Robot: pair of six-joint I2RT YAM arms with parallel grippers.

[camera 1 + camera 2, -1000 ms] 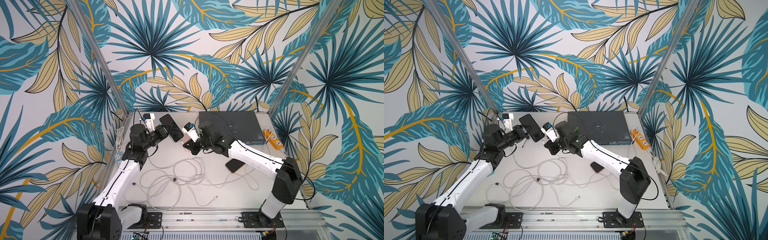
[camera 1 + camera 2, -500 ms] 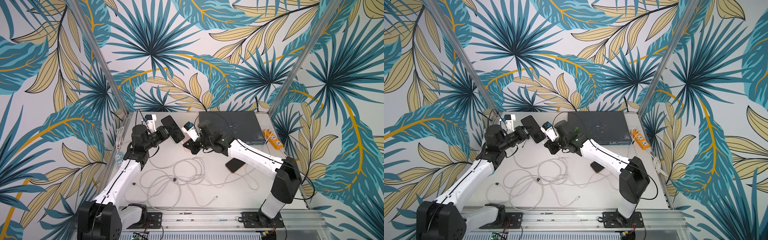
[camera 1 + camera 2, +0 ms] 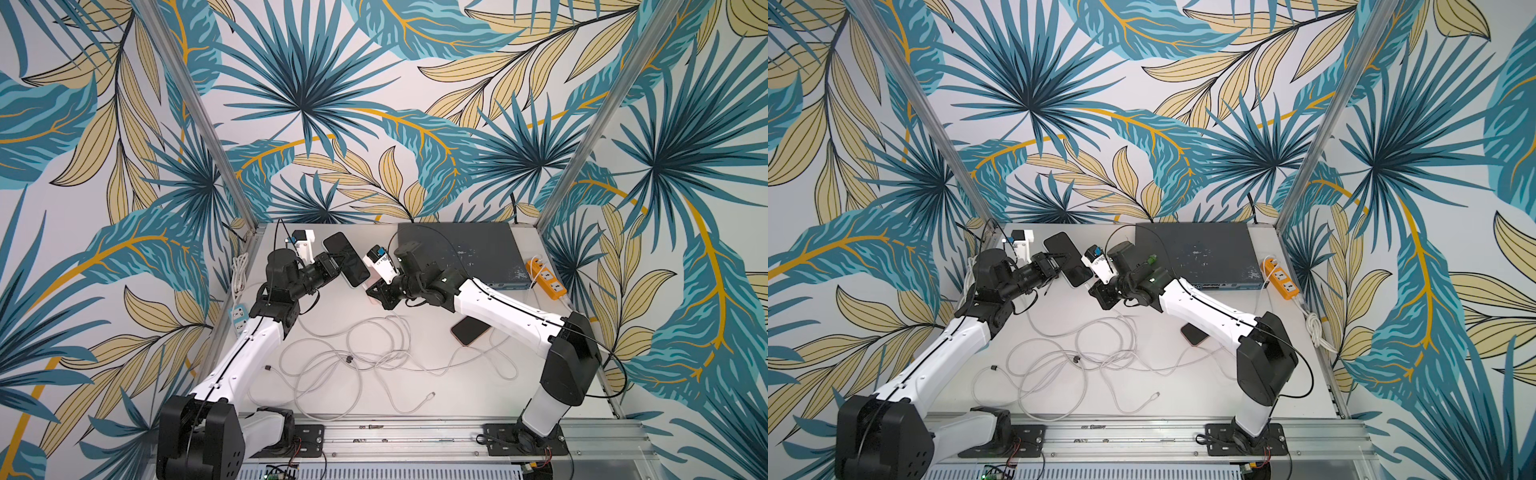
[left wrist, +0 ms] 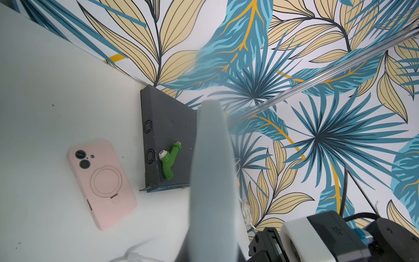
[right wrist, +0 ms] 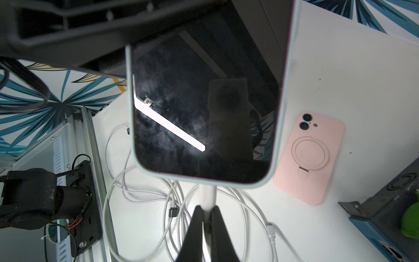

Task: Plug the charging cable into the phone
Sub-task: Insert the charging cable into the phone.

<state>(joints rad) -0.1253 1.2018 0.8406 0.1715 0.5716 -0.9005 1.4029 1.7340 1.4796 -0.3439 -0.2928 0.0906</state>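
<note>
Beside the box (image 3: 461,253), above the littered table (image 3: 478,399), I see left gripper (image 3: 337,266) clamping phone (image 3: 349,259), right gripper (image 5: 205,209) pinching cable (image 5: 207,195).

- Left arm (image 3: 249,353) had smooth white link shells and bulky black joint housings, with a thin black cable running along it.
- Right arm (image 3: 507,316) matched it: white links, black joints, a looping black cable.
- Each wrist carried a white camera block (image 3: 302,245) with a blue connector.
- Left gripper (image 3: 337,262) and right gripper (image 5: 206,209) were black, with slim tapered fingers.
- Black base plates (image 3: 307,436) were screwed to a silver rail (image 3: 415,428) at the tabletop's near edge.
</note>
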